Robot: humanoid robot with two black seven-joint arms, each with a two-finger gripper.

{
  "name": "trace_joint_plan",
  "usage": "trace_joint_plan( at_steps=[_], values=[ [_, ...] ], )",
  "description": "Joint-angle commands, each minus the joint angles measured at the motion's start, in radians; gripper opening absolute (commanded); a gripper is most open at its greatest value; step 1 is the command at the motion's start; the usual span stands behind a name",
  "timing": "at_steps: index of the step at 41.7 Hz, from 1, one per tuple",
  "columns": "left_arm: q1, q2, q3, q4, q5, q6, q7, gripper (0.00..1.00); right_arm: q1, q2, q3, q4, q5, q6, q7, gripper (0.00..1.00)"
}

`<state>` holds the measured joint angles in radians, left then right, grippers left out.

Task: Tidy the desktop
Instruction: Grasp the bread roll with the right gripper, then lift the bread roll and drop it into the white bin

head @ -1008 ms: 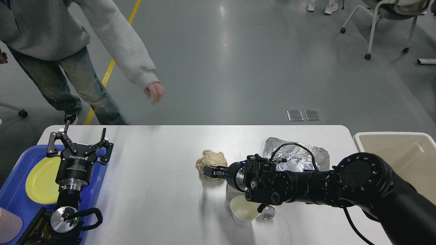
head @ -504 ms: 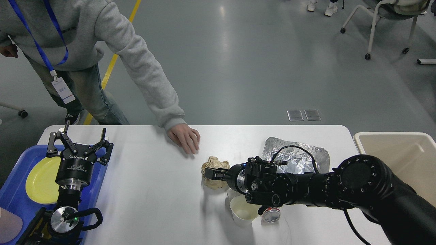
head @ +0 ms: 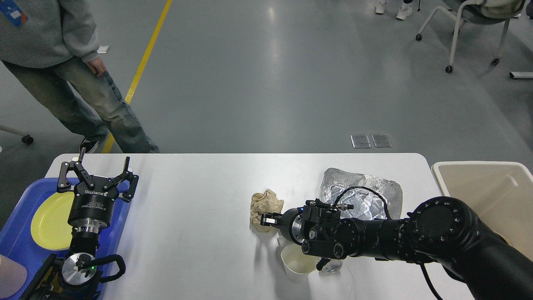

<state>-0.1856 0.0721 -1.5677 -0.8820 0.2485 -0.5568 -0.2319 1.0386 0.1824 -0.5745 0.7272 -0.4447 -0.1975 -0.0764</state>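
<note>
The desktop (head: pixel 200 233) fills the lower half of the head view, its long axis running left to right and its rounded far corners toward the open floor.

The right gripper (head: pixel 266 219) reaches in low and slanting down from the right, pointing left, and meets the near side of a crumpled brown paper ball (head: pixel 265 203) at mid-table. Its fingers are dark and seen nearly end-on; whether they grip the paper cannot be told. The low, slanting approach suits a soft object lying flat on the surface.

A crushed foil tray (head: pixel 361 192) lies just behind the right arm. A white paper cup (head: pixel 296 261) stands upright under the wrist, with a small metal can (head: pixel 332 265) just beside it.

A beige bin (head: pixel 485 196) sits off the right edge, probably the destination for this rubbish.

The left gripper (head: pixel 98 171) is parked level over a blue tray (head: pixel 23 216) holding a yellow plate (head: pixel 50 221), its jaws spread wide and empty, clear of the working area.
</note>
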Motion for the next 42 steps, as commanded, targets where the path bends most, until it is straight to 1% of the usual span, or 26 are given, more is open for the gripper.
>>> trace_joint_plan(
  at_steps=[1, 10, 15, 19, 24, 28, 29, 31, 36, 42],
  values=[
    [0.000, 0.000, 0.000, 0.000, 0.000, 0.000, 0.000, 0.96, -0.002, 0.000, 0.011, -0.003, 0.003, 0.003, -0.005, 0.00],
    [0.000, 0.000, 0.000, 0.000, 0.000, 0.000, 0.000, 0.96, 0.015, 0.000, 0.031, 0.005, 0.004, 0.029, -0.014, 0.00],
    [0.000, 0.000, 0.000, 0.000, 0.000, 0.000, 0.000, 0.96, 0.061, -0.008, 0.042, 0.011, 0.017, 0.081, -0.017, 0.00],
    [0.000, 0.000, 0.000, 0.000, 0.000, 0.000, 0.000, 0.96, 0.112, -0.024, 0.047, 0.027, 0.053, 0.141, -0.028, 0.00],
    [0.000, 0.000, 0.000, 0.000, 0.000, 0.000, -0.001, 0.96, 0.196, -0.054, 0.047, 0.089, 0.106, 0.207, -0.048, 0.00],
    [0.000, 0.000, 0.000, 0.000, 0.000, 0.000, 0.000, 0.96, 0.270, -0.112, 0.045, 0.156, 0.129, 0.276, -0.074, 0.00],
    [0.000, 0.000, 0.000, 0.000, 0.000, 0.000, -0.001, 0.96, 0.312, -0.141, 0.045, 0.194, 0.130, 0.309, -0.088, 0.00],
    [0.000, 0.000, 0.000, 0.000, 0.000, 0.000, 0.000, 0.96, 0.362, -0.172, 0.038, 0.237, 0.135, 0.349, -0.095, 0.00],
    [0.000, 0.000, 0.000, 0.000, 0.000, 0.000, -0.001, 0.96, 0.489, -0.233, 0.004, 0.327, 0.172, 0.452, -0.097, 0.00],
    [0.000, 0.000, 0.000, 0.000, 0.000, 0.000, 0.000, 0.96, 0.661, -0.270, -0.132, 0.406, 0.241, 0.569, -0.097, 0.00]
  ],
)
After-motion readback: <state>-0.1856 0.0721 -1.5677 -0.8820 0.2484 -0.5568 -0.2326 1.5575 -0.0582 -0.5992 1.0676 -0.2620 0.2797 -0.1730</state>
